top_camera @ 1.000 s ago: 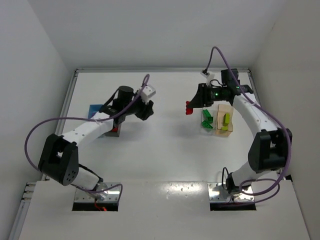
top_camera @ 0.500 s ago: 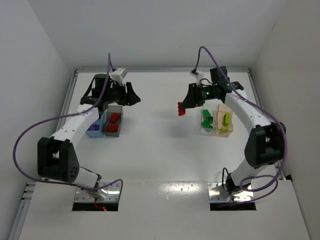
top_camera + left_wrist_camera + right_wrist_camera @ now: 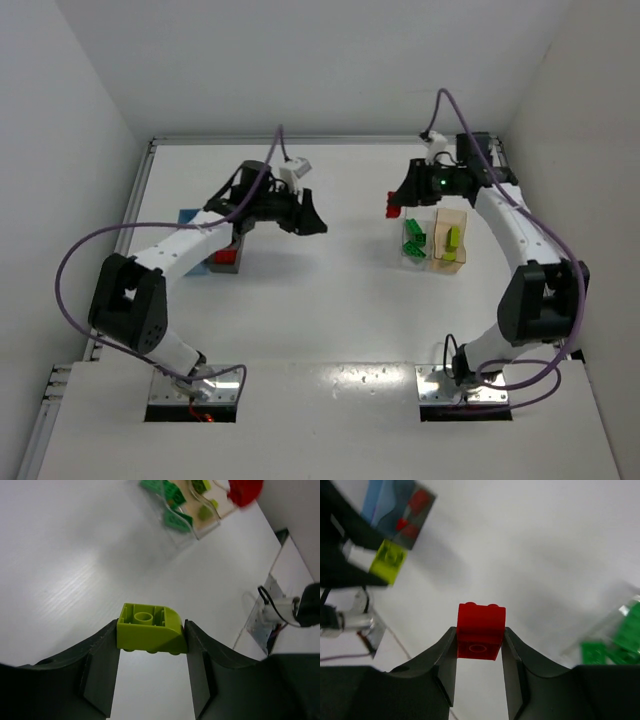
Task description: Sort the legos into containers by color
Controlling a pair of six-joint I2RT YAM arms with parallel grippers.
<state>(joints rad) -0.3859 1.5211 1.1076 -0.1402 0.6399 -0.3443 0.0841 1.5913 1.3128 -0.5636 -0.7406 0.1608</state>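
The left gripper (image 3: 151, 636) is clamped on a yellow-green brick (image 3: 149, 626) with one rounded corner. A finger presses each side, and the brick's hollow underside and centre tube face the wrist camera. From overhead, this gripper (image 3: 306, 220) hangs above the table (image 3: 330, 310), left of centre and apart from every bin.

The right gripper (image 3: 479, 641) pinches a red brick (image 3: 481, 625) that has two studs on its upper edge and a round hole in the face towards the camera. In the overhead view that brick (image 3: 392, 210) is in the air beside the far-left corner of the clear bin (image 3: 412, 262).

The clear bin holds green bricks (image 3: 411, 238). The tan-orange bin (image 3: 443, 222) stands against its right side and holds yellow-green pieces (image 3: 453, 243).

On the left side of the table, the light blue bin (image 3: 186, 218) and the dark grey bin (image 3: 232, 262) stand side by side, largely hidden under the left arm. A red piece (image 3: 221, 257) shows in the grey one, and the right wrist view also shows red in it (image 3: 415, 510). What lies in the blue bin cannot be told.

A purple cable (image 3: 70, 270) loops along each arm. Whether the bricks or bins carry any lettering is too small to tell.
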